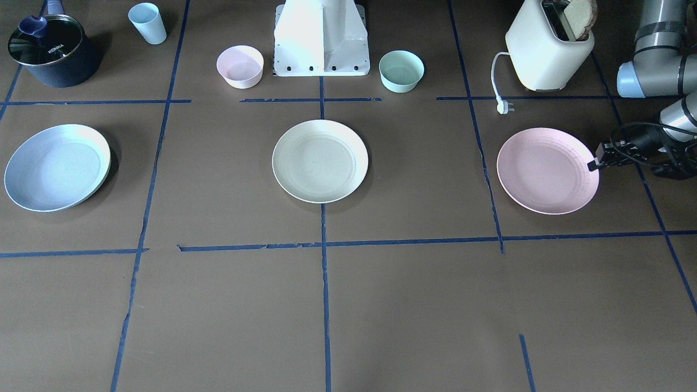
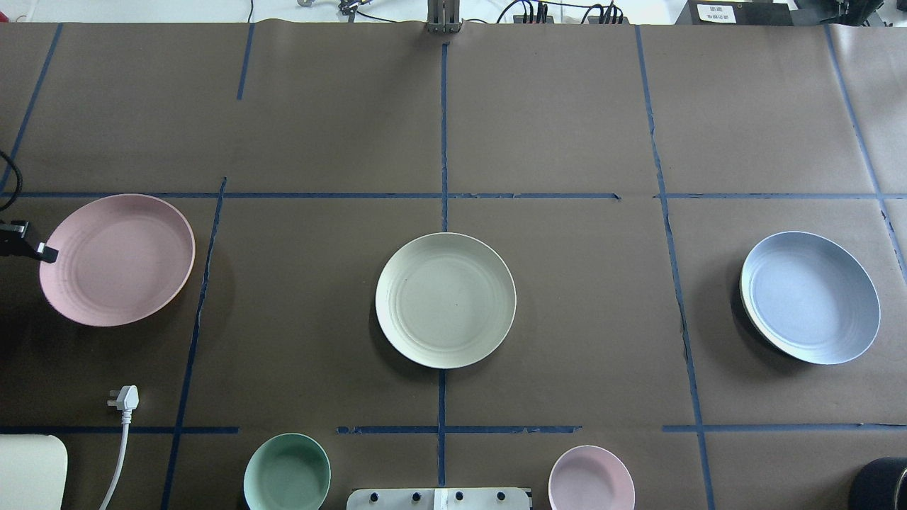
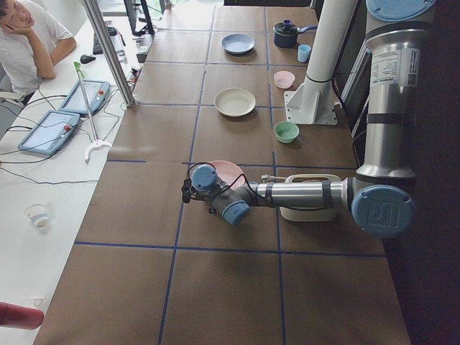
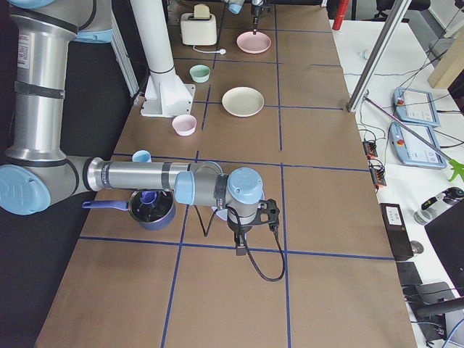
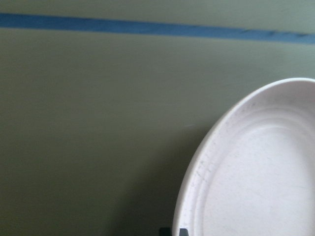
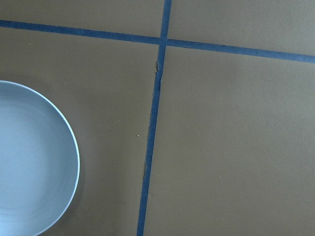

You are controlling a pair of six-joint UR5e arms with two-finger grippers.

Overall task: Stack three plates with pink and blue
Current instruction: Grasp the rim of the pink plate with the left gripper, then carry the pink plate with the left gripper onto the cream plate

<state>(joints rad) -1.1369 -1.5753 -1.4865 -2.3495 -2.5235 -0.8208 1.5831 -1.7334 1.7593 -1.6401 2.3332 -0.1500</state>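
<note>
Three plates are in a row, two on the brown table and the pink one held just above it in my left gripper. The cream plate (image 1: 320,161) is in the middle, the pale pink plate (image 1: 547,170) on my left side and the pale blue plate (image 1: 54,167) on my right side, with a cream rim showing under its edge. My left gripper (image 1: 593,164) lies low at the pink plate's outer rim, one fingertip (image 2: 47,252) over the rim; it is nearly shut. The left wrist view shows the pink plate (image 5: 256,182) close up. My right gripper (image 4: 239,250) shows only from the side, so I cannot tell its state.
Near the robot base (image 1: 321,38) stand a small pink bowl (image 1: 240,66) and a mint-green bowl (image 1: 401,71). A toaster (image 1: 547,49) with a loose plug (image 1: 503,106) is behind the pink plate. A dark pot (image 1: 49,54) and a blue cup (image 1: 148,23) are behind the blue plate.
</note>
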